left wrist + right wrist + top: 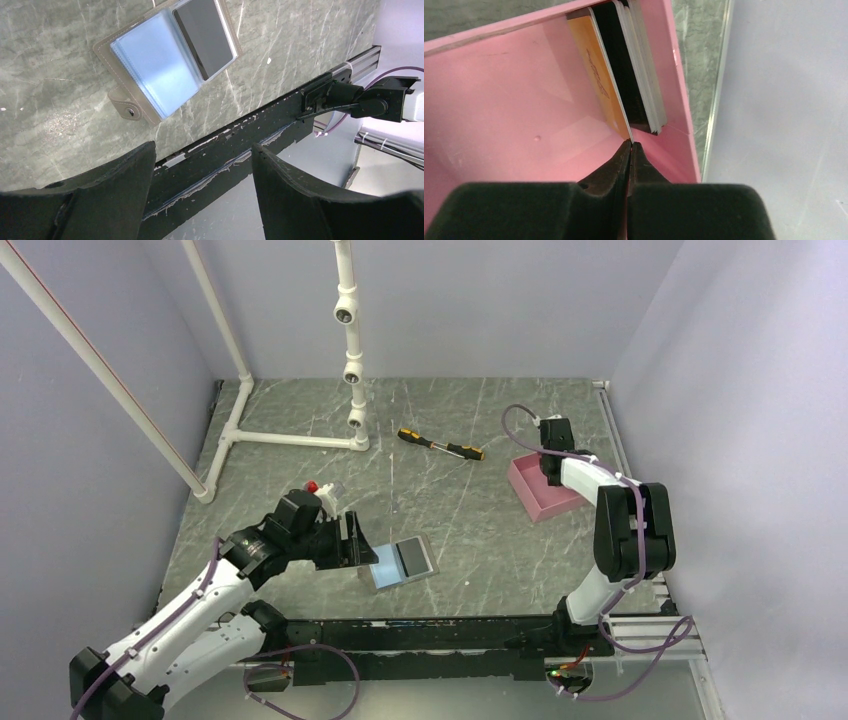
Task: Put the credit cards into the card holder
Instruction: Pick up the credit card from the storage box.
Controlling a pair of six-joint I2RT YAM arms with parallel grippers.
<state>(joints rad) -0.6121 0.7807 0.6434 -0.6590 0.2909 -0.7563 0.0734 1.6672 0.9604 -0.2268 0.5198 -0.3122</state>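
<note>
Jaws wide and empty on your left gripper [202, 157], beside the holder [150, 70]. Right gripper [630, 149] is closed at an orange card [596, 70] (grip unclear). Cards [646, 80] in the tray [499, 110] show only by wrist.

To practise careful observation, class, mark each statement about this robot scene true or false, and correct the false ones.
1. The card holder lies open on the table. True.
2. The card holder has no card in it. False: a dark card sits in one side.
3. The right hand is closed on the corner of an orange card inside the pink tray. True.
4. The left hand grips a card. False: its fingers are apart and hold nothing.
5. The screwdriver lies in the pink tray. False: it lies on the table, apart from the tray.
</note>
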